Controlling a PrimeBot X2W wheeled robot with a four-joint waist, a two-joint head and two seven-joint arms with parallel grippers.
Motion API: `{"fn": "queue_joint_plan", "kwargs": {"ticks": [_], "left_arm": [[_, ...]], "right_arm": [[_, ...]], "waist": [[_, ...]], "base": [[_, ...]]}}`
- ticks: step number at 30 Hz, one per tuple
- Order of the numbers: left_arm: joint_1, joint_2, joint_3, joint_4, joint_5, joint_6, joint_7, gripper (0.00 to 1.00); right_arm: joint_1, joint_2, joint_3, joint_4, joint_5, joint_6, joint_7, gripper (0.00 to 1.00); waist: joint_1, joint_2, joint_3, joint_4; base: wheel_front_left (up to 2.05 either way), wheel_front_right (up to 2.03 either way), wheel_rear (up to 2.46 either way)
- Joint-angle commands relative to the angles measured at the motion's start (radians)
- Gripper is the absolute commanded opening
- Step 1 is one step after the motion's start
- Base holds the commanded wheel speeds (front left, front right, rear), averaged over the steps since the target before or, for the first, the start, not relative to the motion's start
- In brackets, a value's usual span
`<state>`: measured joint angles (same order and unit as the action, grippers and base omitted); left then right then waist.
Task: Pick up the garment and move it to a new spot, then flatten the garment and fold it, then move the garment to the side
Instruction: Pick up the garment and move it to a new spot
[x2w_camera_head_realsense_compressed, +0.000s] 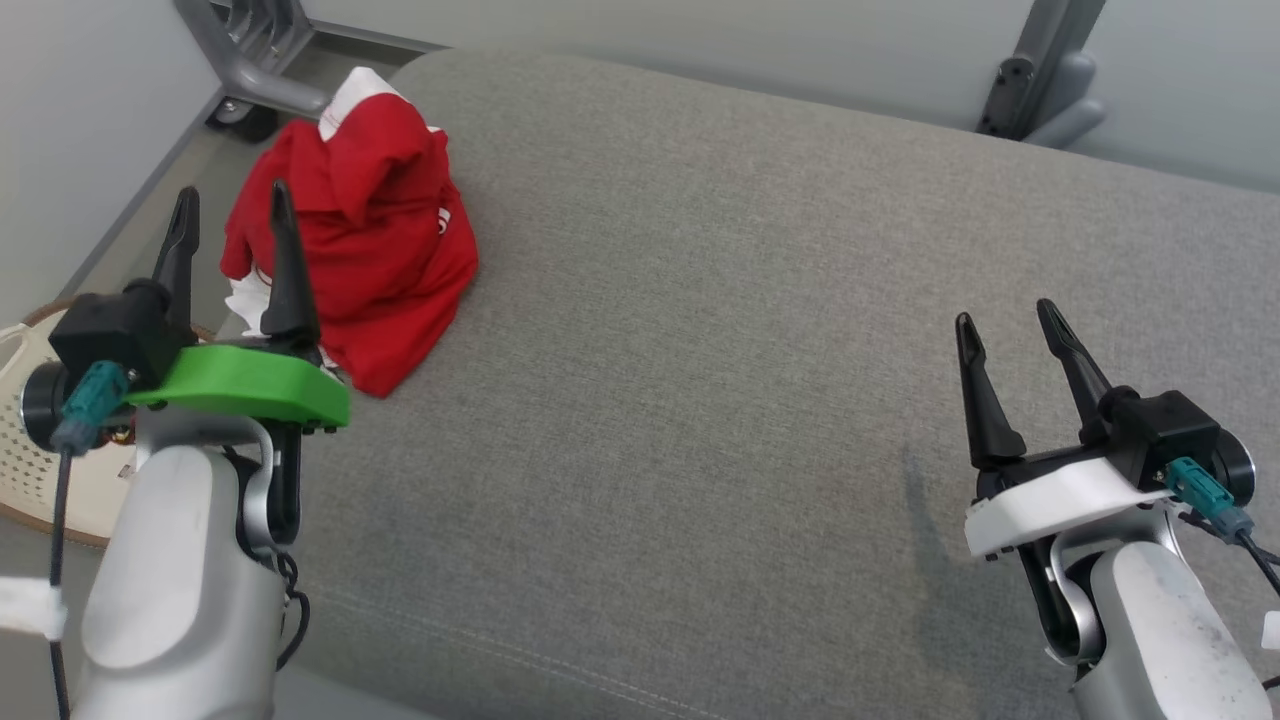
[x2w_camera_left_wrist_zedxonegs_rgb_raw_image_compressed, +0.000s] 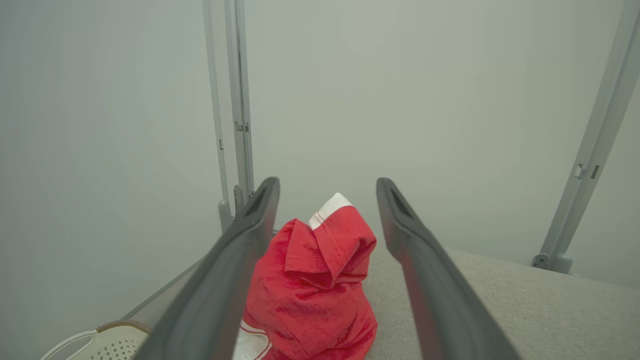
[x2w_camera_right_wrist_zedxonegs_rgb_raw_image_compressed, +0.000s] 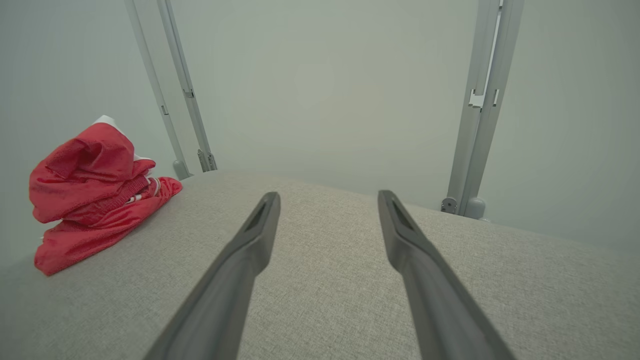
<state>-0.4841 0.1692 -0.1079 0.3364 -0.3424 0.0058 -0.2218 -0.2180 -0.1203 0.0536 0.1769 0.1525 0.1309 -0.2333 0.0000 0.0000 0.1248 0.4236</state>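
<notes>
The garment, red with white trim, is lying bunched in a heap at the far left corner of the grey cushion, close to its left edge. A pale basket is sitting lower down beyond that edge. The left gripper is hovering on the near side of the heap with its fingers spread wide and nothing between them. Its wrist view is framing the heap squarely between the two fingers, so the approach line is looking sound. The right gripper is waiting well apart at the near right, likewise wide open and empty, over bare cushion. The step in hand appears to be the first pickup. To do it well, the left arm should probably be going forward and down along its present line, straddling the upper folds rather than one thin flap. It should be closing only once cloth is sitting deep between the fingers. A grip on the white-trimmed peak alone would likely be lifting a single layer and dragging the rest. With the heap sitting at the corner, a sideways push risks nudging it off toward the basket, so a descent from above looks safer than a sweep. The bare middle of the cushion seems the natural new spot, where both arms could be sharing the flattening.
</notes>
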Motion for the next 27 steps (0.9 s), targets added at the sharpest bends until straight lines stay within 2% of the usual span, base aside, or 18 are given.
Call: {"fn": "queue_joint_plan", "kwargs": {"ticks": [1,10,19,20,22,27], "left_arm": [[-0.044,0.007,0.000,0.033,-0.015,-0.014,0.004,1.00],[-0.255,0.044,0.013,0.364,-0.058,-0.078,0.025,1.00],[-0.373,0.105,0.028,0.640,-0.071,-0.077,0.021,1.00],[-0.383,0.108,0.025,0.659,-0.071,-0.083,0.019,0.81],[-0.400,0.119,0.022,0.684,-0.062,-0.077,0.006,0.00],[-0.421,0.131,0.006,0.720,-0.048,-0.078,-0.015,0.00]], "right_arm": [[-0.021,-0.010,0.007,-0.008,-0.011,0.000,0.006,1.00],[-0.072,-0.027,0.015,-0.017,-0.009,0.000,0.009,1.00],[-0.101,-0.022,0.025,-0.005,-0.006,0.000,-0.006,1.00],[-0.102,-0.021,0.024,-0.003,-0.006,0.000,-0.008,1.00],[-0.101,-0.021,0.022,0.001,-0.005,0.000,-0.010,1.00],[-0.095,-0.011,0.020,0.015,-0.011,0.000,-0.015,1.00]], "waist": [[0.0000,0.0000,0.089,-0.081],[0.0000,0.0000,0.190,-0.178],[0.0000,0.0000,0.226,-0.223],[0.0000,0.0000,0.227,-0.224],[0.0000,0.0000,0.228,-0.224],[0.0000,0.0000,0.208,-0.221]], "base": [[0.00,0.00,0.00],[0.00,0.00,0.00],[0.00,0.00,0.00],[0.00,0.00,0.00],[0.00,0.00,0.00],[0.00,0.00,0.00]]}}
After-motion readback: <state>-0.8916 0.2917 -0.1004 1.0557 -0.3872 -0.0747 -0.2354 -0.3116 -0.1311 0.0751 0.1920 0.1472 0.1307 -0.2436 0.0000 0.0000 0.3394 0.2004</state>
